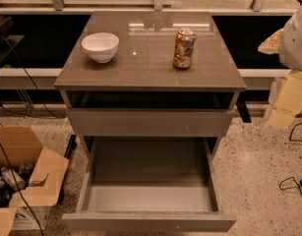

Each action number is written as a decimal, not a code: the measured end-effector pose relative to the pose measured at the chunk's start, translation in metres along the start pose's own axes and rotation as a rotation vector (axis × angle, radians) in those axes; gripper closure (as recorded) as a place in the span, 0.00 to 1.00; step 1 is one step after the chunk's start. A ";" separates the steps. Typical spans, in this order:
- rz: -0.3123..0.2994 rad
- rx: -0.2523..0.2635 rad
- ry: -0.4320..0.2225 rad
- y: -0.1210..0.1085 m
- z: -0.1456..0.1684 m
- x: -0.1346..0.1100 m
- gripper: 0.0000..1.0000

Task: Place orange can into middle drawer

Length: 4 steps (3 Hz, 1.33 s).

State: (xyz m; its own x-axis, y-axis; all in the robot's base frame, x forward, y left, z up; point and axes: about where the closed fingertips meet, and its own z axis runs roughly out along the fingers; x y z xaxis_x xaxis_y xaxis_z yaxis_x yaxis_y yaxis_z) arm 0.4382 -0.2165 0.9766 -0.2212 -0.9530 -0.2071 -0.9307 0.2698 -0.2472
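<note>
The orange can (184, 48) stands upright on the cabinet top (150, 68), right of centre, with a mottled orange-brown label and a silver rim. The middle drawer (149, 181) is the lower of two drawers. It is pulled far out toward me, its flat grey floor bare and its plain front (149, 222) near the bottom edge. The drawer above it (150, 122) is pulled out only slightly. My gripper (284, 104) hangs as pale blocky parts at the right edge, beside the cabinet's right side, well apart from the can and holding nothing that I can see.
A white bowl (100, 46) sits on the cabinet top at the left. An open cardboard box (20, 181) of items stands on the floor at the lower left. Cables (293, 183) lie on the speckled floor at the right. A window ledge runs behind the cabinet.
</note>
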 end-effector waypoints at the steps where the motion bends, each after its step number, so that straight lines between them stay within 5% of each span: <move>1: 0.000 0.006 -0.003 -0.001 -0.001 -0.001 0.00; 2: 0.032 0.014 -0.066 -0.016 0.010 -0.009 0.00; 4: 0.111 0.027 -0.199 -0.091 0.046 -0.037 0.00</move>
State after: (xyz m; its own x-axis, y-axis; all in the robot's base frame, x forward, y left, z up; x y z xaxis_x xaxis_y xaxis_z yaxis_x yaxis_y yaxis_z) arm 0.5447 -0.1991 0.9635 -0.2579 -0.8718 -0.4165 -0.8950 0.3780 -0.2369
